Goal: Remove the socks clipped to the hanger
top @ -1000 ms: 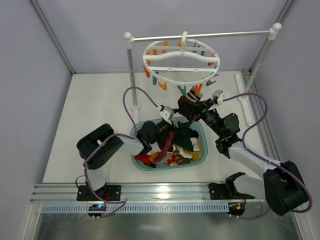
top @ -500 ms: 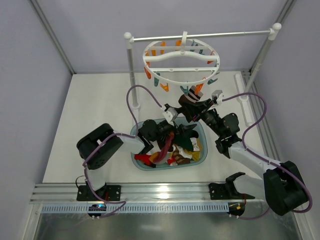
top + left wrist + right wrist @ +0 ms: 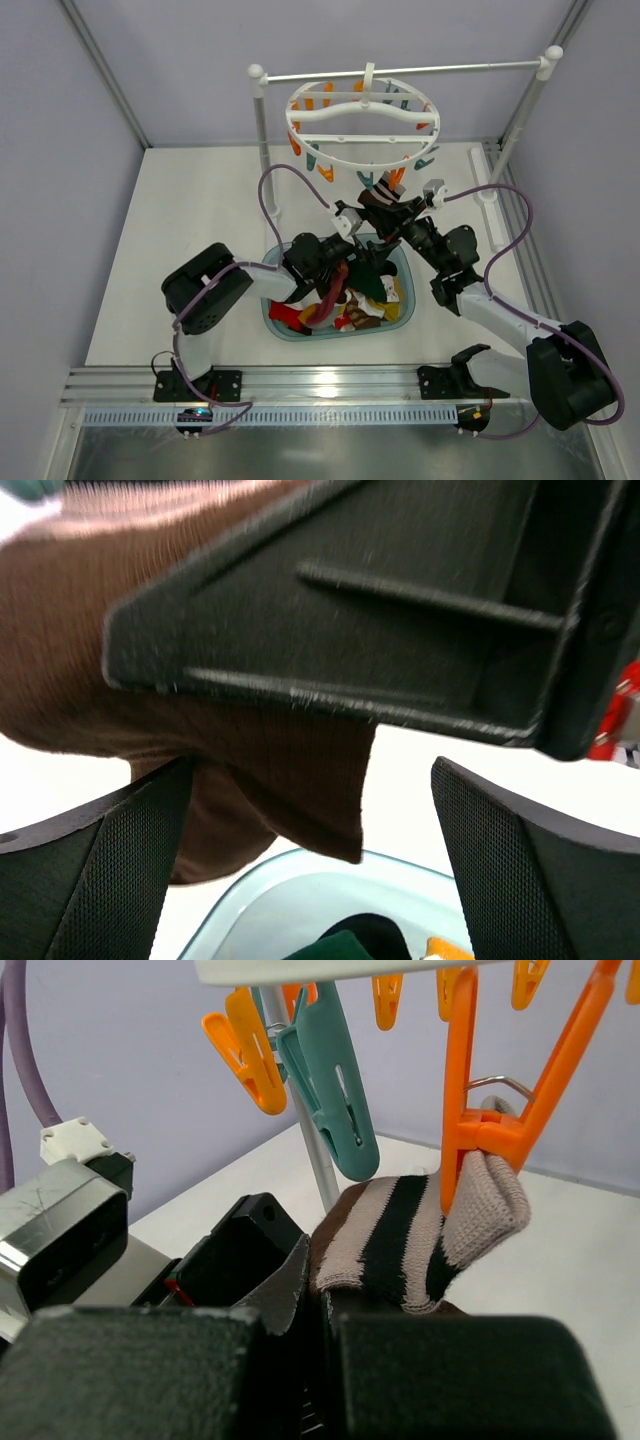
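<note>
The white ring hanger (image 3: 362, 126) with orange and teal clips hangs from the rail. One brown, beige and black striped sock (image 3: 405, 1235) hangs from an orange clip (image 3: 490, 1125) at the ring's near rim; it also shows in the top view (image 3: 385, 196). My right gripper (image 3: 322, 1265) is shut on this sock just below the clip, and shows in the top view (image 3: 397, 224). My left gripper (image 3: 312, 780) is open, with the sock's dark brown lower part (image 3: 250, 760) hanging between its fingers (image 3: 90, 880). In the top view it (image 3: 352, 222) is beside the right gripper.
A teal basket (image 3: 408, 305) holding several loose socks sits under both grippers; its rim shows in the left wrist view (image 3: 240, 885). The white two-post rail stand (image 3: 262, 140) holds the hanger at the back. A teal clip (image 3: 330, 1090) hangs beside the orange one.
My left gripper has risen a little and moved right, up to the hanging sock. My right gripper has stayed shut on the sock, almost still.
</note>
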Tool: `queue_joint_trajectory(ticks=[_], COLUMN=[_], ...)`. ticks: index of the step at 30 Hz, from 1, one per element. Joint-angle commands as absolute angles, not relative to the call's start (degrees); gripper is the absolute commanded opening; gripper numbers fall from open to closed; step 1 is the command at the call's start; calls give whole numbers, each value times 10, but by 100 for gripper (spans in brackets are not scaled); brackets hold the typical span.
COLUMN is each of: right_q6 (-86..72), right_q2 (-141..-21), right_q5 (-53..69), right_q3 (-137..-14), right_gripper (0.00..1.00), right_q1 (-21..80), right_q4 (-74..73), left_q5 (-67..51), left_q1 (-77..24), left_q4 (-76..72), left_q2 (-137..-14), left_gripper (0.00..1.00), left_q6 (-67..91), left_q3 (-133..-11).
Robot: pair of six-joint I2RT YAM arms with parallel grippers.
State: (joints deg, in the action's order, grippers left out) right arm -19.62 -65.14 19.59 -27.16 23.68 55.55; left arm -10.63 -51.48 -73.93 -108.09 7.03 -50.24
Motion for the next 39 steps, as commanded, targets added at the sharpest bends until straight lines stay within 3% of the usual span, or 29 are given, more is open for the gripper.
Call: queue_joint_trajectory(ticks=[1, 6, 12, 13, 15, 16, 18, 19, 22, 24, 26, 27, 28, 30, 32, 39], right_q6=[-187, -186, -182, -179, -170, -167, -164, -161, -152, -146, -133, -128, -125, -109, -99, -98], right_q2=[-649, -645, -653, -654, -655, -655, -656, -655, -647, -641, -629, -622, -616, -590, -557, -478], right_q5=[200, 207, 225, 224, 226, 228, 230, 233, 231, 226, 214, 206, 197, 172, 148, 103], right_q3=[-295, -294, -307, -308, -313, -316, -320, -321, -321, -321, -321, -320, -319, -313, -299, -255], right_gripper=[4, 4, 4, 4, 4, 4, 4, 4, 4, 4, 19, 32, 64, 81, 88, 91], right_q1=[240, 241, 241, 241, 241, 240, 241, 240, 240, 240, 241, 241, 240, 241, 240, 241], right_q4=[573, 569, 558, 550, 539, 534, 522, 521, 510, 497, 476, 466, 457, 433, 418, 411], left_q5=[-96, -88, -77, -74, -71, -69, -68, -66, -49, -42, -28, -26, -22, -22, -18, -20], left_q1=[-517, -517, -516, -516, -516, -516, -516, -515, -515, -515, -514, -514, -514, -514, -514, -515], left_q4=[-792, -817, -838, -841, -845, -846, -851, -861, -886, -884, -886, -886, -886, -886, -886, -886], left_q2=[-1092, -1099, -1100, -1102, -1103, -1103, -1104, -1104, -1101, -1095, -1086, -1084, -1079, -1075, -1071, -1071], left_gripper=[100, 95, 72, 62, 53, 41, 29, 17, 0, 0, 0, 0, 0, 0, 0, 0], left_q6=[69, 70, 66, 67, 67, 66, 66, 68, 68, 67, 64, 63, 63, 61, 60, 66], left_q3=[-516, -510, -502, -501, -502, -502, -501, -497, -481, -469, -461, -453, -447, -436, -430, -405])
